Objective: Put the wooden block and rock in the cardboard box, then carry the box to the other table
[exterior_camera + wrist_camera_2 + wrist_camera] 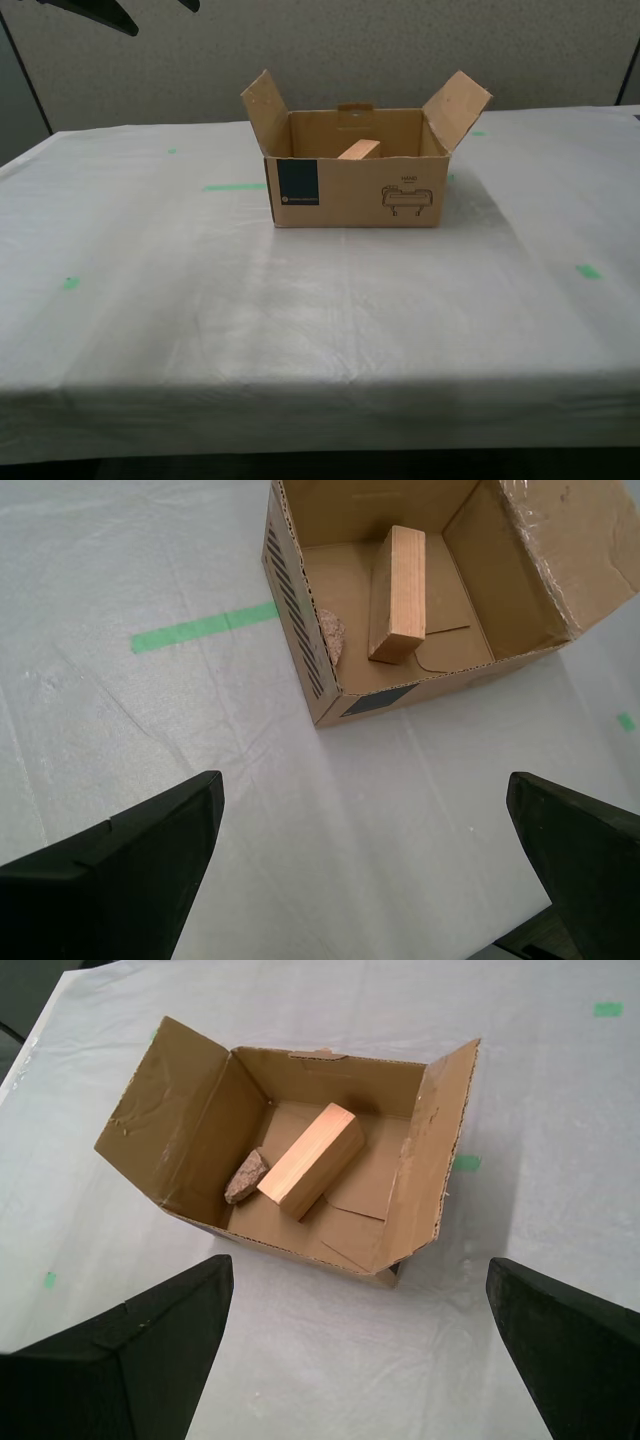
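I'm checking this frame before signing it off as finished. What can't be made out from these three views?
- Small beige-grey rock: hidden in the exterior view by the front wall of the brown cardboard box.
- Tan wooden block: only its far part shows there.
- Printed text on the dark blue label: too small.
- My first gripper and my second gripper: fingers cut off by the frame edges.

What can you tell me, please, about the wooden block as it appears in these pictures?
The wooden block is a light tan rectangular brick of what looks like smooth, bare wood. It lies inside the open cardboard box, level on the box floor, its far part showing over the front wall in the exterior view. The rock sits right beside its near end, with a small gap between them. The box stands on a table draped in white cloth. Neither end effector touches the block.
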`<state>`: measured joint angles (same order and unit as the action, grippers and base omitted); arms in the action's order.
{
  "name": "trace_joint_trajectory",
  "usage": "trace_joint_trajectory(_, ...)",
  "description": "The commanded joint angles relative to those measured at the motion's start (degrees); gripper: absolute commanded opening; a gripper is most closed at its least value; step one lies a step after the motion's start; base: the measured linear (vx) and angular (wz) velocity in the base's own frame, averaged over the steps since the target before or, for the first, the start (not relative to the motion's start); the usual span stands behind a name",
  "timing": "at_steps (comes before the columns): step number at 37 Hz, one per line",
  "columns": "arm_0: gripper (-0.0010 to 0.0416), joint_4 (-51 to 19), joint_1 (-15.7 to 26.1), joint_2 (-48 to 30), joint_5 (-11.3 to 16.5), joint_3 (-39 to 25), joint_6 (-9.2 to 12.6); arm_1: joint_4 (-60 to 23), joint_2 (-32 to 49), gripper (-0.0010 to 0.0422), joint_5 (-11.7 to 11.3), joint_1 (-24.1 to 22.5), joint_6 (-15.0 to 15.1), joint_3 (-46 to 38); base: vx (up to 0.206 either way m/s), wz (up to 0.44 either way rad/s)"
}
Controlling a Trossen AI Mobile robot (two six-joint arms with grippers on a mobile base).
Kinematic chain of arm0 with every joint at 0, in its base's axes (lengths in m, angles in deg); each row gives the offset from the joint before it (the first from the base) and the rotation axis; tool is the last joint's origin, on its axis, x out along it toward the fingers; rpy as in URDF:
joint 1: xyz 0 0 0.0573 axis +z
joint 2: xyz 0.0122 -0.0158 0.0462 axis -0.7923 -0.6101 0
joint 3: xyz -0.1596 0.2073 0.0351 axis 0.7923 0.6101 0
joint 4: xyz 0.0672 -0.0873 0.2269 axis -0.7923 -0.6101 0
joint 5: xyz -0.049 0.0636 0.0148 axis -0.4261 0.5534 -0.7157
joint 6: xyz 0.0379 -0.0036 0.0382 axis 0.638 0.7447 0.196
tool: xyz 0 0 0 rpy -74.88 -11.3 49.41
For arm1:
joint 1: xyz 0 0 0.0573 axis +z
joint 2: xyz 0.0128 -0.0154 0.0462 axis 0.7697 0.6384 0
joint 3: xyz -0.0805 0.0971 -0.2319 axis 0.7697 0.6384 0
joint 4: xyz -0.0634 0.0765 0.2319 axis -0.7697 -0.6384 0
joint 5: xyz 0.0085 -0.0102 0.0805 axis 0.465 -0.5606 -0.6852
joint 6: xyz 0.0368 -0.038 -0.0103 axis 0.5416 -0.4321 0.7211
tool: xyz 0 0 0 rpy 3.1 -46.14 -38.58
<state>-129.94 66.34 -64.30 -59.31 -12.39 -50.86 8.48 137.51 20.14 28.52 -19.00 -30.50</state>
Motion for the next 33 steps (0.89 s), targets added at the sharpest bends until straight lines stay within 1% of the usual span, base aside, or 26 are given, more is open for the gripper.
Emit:
trace_joint_trajectory(1, 0.0352, 0.0, 0.0, 0.0, -0.2, -0.1, 0.0, 0.0, 0.0, 0.0387, -0.1, 0.0, -0.1, 0.0, 0.000, 0.000)
trace_joint_trajectory(33, 0.0352, 0.0, 0.0, 0.0, -0.2, -0.1, 0.0, 0.0, 0.0, 0.0387, -0.1, 0.0, -0.1, 0.0, 0.000, 0.000)
